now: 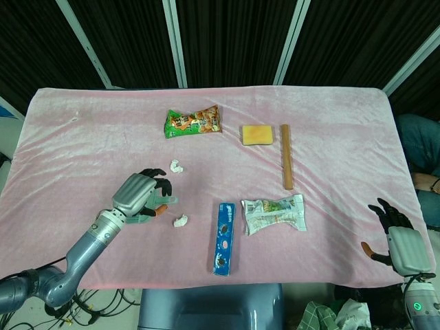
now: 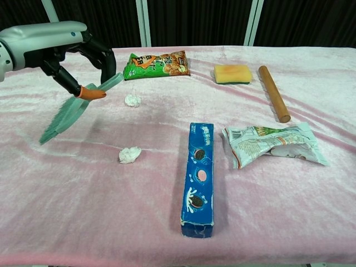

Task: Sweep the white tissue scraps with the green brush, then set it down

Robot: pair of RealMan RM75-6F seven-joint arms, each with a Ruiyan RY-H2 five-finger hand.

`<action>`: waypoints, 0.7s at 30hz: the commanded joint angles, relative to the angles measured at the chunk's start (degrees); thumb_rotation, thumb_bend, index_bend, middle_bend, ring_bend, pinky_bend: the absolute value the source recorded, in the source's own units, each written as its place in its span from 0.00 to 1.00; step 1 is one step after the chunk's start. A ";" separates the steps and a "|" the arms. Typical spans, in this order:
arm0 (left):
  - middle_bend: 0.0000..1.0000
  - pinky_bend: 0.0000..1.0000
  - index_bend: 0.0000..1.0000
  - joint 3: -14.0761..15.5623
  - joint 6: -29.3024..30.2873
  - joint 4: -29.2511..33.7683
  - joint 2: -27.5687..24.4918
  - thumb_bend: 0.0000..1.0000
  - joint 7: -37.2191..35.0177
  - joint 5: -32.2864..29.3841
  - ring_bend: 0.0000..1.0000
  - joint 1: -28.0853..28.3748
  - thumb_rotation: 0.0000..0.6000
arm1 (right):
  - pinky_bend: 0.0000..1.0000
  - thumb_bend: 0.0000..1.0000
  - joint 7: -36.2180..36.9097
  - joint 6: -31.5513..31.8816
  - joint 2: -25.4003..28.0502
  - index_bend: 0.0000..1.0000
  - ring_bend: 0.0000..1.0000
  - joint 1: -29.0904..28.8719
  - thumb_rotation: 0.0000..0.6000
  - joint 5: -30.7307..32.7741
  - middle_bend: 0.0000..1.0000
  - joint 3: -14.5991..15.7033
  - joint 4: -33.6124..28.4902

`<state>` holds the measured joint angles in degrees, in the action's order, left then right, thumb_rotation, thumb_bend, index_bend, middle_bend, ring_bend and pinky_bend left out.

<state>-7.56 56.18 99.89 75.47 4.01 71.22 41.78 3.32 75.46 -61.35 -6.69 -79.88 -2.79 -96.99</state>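
Chest view shows soft, wrinkled pink velvet over the table (image 2: 311, 67), two crumpled white tissue scraps (image 2: 129, 154) lying toward its left side. Above them the left hand (image 2: 53, 47) grasps the green brush (image 2: 69, 114), lifted and tilted, bristles fanned downward. Off the near right corner, the right hand (image 1: 397, 234) hangs released, fingers spread.

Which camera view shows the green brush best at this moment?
The chest view: the green brush shows whole there, tilted, bristles low, pinched in the left robot hand. In the head view that robot hand covers most of the brush; only a small part shows.
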 commanded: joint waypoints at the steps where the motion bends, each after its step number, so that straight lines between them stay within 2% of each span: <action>1: 0.61 0.24 0.61 0.03 1.40 2.90 0.39 0.37 -4.95 1.75 0.21 -1.99 1.00 | 0.15 0.19 -0.01 0.04 0.01 0.18 0.10 0.01 1.00 0.02 0.04 -0.02 0.01; 4: 0.61 0.24 0.61 1.02 7.07 3.41 5.50 0.37 3.21 1.22 0.22 -3.81 1.00 | 0.15 0.19 0.04 -0.05 -0.03 0.18 0.10 -0.03 1.00 0.07 0.04 -0.04 0.05; 8: 0.61 0.24 0.61 0.50 8.72 3.86 8.86 0.37 8.01 -1.30 0.22 -4.03 1.00 | 0.15 0.19 0.03 -0.07 -0.01 0.18 0.10 -0.02 1.00 -0.01 0.04 0.02 0.02; 15: 0.62 0.24 0.62 -1.06 10.39 2.83 14.34 0.37 12.87 -4.83 0.22 -3.61 1.00 | 0.15 0.19 0.15 -0.13 -0.01 0.18 0.10 -0.04 1.00 0.02 0.04 0.01 0.06; 21: 0.62 0.24 0.62 -1.11 11.64 1.21 17.38 0.37 12.33 -4.83 0.22 -4.32 1.00 | 0.15 0.19 0.08 -0.01 -0.04 0.18 0.10 0.03 1.00 0.06 0.04 0.00 0.04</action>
<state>-8.58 67.56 101.34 92.55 16.57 66.45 37.67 3.40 75.45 -61.39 -6.66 -79.82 -2.79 -96.95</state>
